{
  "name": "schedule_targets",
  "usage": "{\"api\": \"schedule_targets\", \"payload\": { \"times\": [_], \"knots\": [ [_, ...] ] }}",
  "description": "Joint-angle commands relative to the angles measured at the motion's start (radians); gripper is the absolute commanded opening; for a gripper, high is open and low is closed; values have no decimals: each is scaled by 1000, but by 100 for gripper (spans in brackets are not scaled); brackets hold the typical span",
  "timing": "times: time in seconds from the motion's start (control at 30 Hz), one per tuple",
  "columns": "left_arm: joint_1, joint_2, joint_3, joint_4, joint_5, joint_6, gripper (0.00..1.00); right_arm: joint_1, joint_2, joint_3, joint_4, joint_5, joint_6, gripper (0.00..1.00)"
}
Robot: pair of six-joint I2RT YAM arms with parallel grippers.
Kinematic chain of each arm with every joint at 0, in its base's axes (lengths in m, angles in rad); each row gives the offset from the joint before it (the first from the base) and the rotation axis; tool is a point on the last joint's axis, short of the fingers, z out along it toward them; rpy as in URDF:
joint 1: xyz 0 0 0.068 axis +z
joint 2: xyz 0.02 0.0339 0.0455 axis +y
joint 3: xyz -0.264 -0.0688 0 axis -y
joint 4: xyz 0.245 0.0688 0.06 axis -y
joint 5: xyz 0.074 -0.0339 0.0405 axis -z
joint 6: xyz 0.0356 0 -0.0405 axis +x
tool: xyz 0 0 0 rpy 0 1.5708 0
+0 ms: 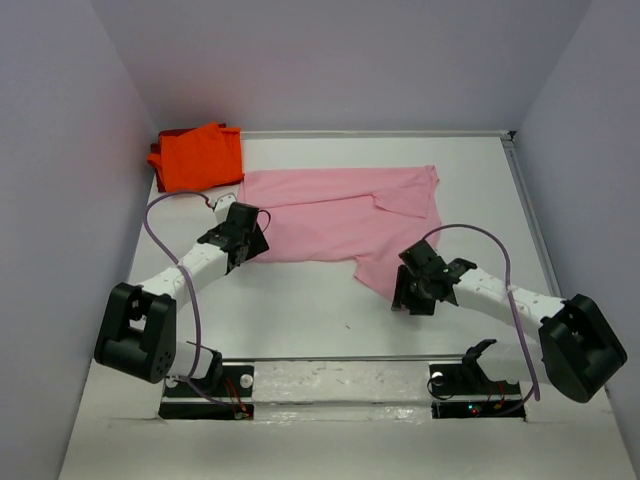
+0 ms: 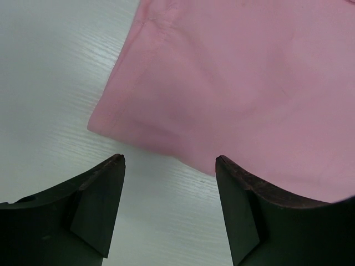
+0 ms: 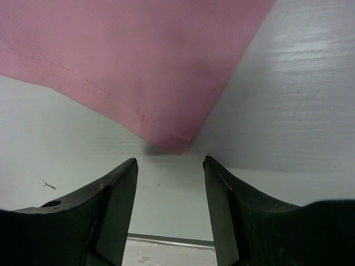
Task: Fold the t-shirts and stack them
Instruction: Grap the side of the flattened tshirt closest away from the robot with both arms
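Your pink shirt lies spread flat across the middle of the table, long side running left to right, with a fold or flap showing near its right end. The orange shirt sits folded in the far left corner, just beside the pink one's far left end; whether they touch you cannot tell from above.

Your left claw hangs over the pink shirt's near left corner. In the left wrist view the claw is spread wide, with nothing between its dark fingers. The shirt fills the upper right there, its rounded corner reaching down toward the gap, with bare table to the left and between the tips. The right-hand finger overlaps the hem in that view; whether it touches the cloth you cannot tell.

Your right claw sits at the near right, at the pointed tip of cloth that sticks out toward the arms. In the right wrist view the claw is also spread, somewhat narrower, and grips nothing. The stitched corner of the shirt points down at the gap and ends just short of the tips, with pale table on both sides and a small dark mark on the left
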Motion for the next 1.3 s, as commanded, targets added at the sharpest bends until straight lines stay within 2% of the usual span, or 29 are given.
{"api": "schedule_targets", "payload": {
  "times": [0.0, 0.47, 0.57, 0.67, 0.93, 1.27],
  "knots": [
    [10, 9, 35, 32, 0, 15, 76, 9, 36, 25, -17, 71, 37, 56],
    [12, -15, 6, 72, 41, 21, 76, 9, 98, 77, -20, 149, 20, 56],
    [10, -18, 2, 77, 41, 21, 76, 9, 127, 76, -8, 140, 23, 48],
    [12, -17, -6, 80, 45, 19, 76, 9, 139, 61, 16, 123, 23, 30],
    [12, -8, -15, 66, 14, 9, 76, 9, 150, 51, 35, 111, 9, 0],
    [10, -69, -58, -29, -112, -51, 79, 9, 115, 56, 49, 114, -14, 0]
  ]
}}
